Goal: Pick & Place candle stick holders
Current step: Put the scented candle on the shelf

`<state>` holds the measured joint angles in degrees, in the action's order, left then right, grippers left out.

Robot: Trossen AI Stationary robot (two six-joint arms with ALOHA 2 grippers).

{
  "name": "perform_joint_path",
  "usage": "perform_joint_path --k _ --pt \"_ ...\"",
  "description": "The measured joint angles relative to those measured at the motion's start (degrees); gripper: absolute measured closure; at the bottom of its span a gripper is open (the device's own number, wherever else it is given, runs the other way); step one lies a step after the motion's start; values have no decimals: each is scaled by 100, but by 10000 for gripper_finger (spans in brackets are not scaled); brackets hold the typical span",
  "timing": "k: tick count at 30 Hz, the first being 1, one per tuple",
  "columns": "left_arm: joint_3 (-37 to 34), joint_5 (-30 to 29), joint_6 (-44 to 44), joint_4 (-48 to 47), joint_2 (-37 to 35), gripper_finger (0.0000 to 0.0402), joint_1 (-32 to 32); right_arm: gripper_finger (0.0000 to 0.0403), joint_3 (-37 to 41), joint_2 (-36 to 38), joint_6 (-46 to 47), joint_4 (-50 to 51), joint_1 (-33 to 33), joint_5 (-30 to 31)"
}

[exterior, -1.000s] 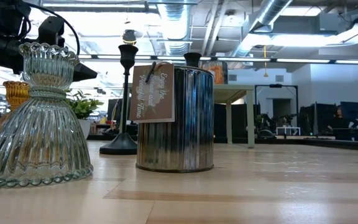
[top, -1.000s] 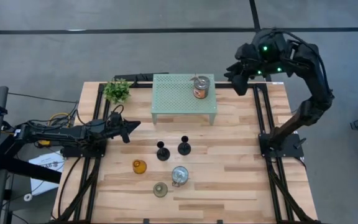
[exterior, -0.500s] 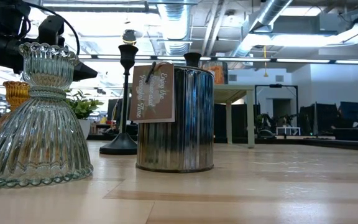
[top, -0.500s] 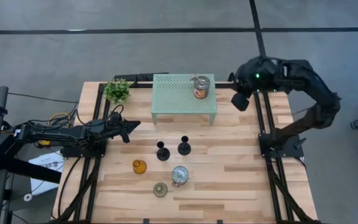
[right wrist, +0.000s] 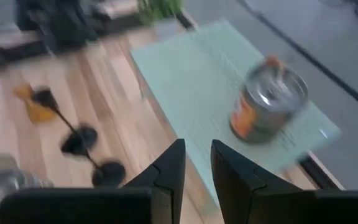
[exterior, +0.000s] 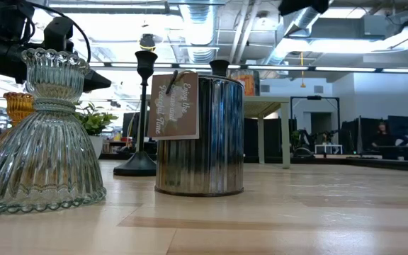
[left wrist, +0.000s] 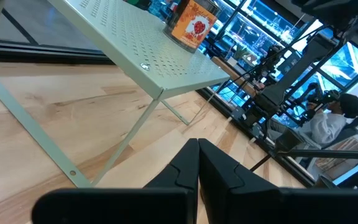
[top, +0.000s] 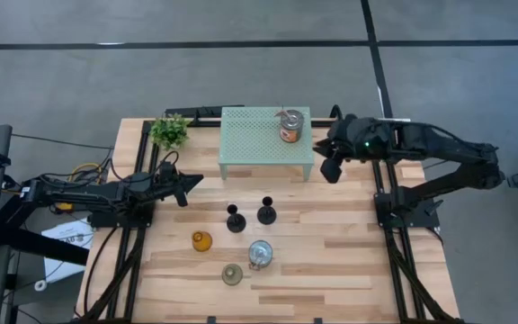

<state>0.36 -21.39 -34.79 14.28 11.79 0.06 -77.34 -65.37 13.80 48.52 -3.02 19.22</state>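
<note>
High view: five candle stick holders stand on bare wood toward six o'clock of the table (top: 349, 225), while one silvery jar-like holder (top: 290, 125) already sits on the pale green perforated stand (top: 259, 139) at twelve. On the wood, two slim black stemmed holders (top: 235, 219) stand side by side, the amber glass holder (top: 201, 240) at their eight o'clock, the second silvery jar (top: 260, 254) at their five and the pale green glass holder (top: 232, 274) nearest the front edge. The right gripper (top: 329, 165) hovers just off the stand's three o'clock end, empty, its fingers a narrow gap apart. The left gripper (top: 187, 184) waits at nine o'clock, fingers pressed together on nothing. The stemmed holders look light, rigid and top-heavy, best pinched low on the stem. The glass ones look heavier, slippery and breakable; grip the ribbed neck gently. A small potted plant (top: 170, 130) stands at eleven
</note>
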Motion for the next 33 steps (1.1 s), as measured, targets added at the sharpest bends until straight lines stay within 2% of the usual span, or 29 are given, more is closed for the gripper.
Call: perform_joint_path --k 4,10,15,18,25,27,33 --pt "0 0 0 1 0 394 2 333 536 77 -4 -969 122 9" --pt "0 0 0 28 0 394 0 333 594 -80 -22 -1007 51 0" --pt "0 0 0 36 0 392 0 333 594 -237 -21 -1418 21 30" --pt "0 0 0 37 0 392 0 333 594 -355 359 -1639 -9 -59" --pt "0 0 0 42 0 393 0 333 594 -729 471 -1743 -66 -2378" --pt "0 0 0 42 0 394 0 333 594 -876 614 -1743 -37 -2653" --pt "0 0 0 42 0 394 1 333 592 -1362 1079 -1731 2 -2904"
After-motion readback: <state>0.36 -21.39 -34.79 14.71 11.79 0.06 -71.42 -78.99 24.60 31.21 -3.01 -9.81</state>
